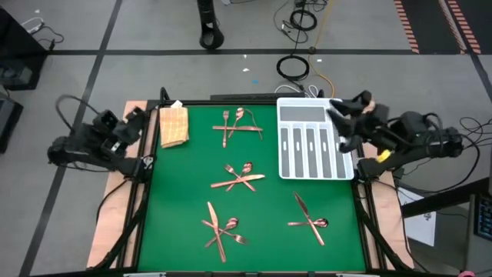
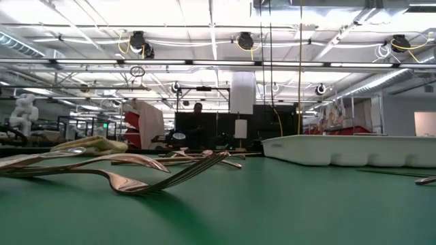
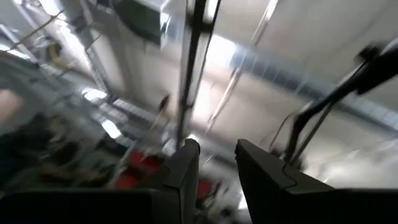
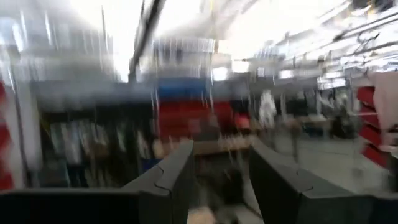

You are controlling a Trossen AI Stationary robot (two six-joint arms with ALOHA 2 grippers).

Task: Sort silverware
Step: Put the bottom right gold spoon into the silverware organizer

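Copper silverware lies on the green mat in four small heaps: one by the far edge (image 1: pixel 240 127), one in the middle (image 1: pixel 240 178), one near left (image 1: pixel 221 229) and one near right (image 1: pixel 310 221). A fork (image 2: pixel 129 178) lies close in the low view. The white divided tray (image 1: pixel 310 143) rests flat at the mat's far right, also seen as the tray (image 2: pixel 354 150). My left gripper (image 1: pixel 138 121) is off the mat's left edge; its fingers (image 3: pixel 186 165) are open and hold nothing. My right gripper (image 1: pixel 340 128) is at the tray's right rim; its fingers (image 4: pixel 177 168) are open and hold nothing.
A tan woven cloth (image 1: pixel 174 125) lies at the mat's far left corner, also seen as the cloth (image 2: pixel 92 144). Bare green mat (image 1: pixel 261 246) shows between the heaps. Black frame rails run along the table's left and right sides. Cables lie on the floor beyond the far edge.
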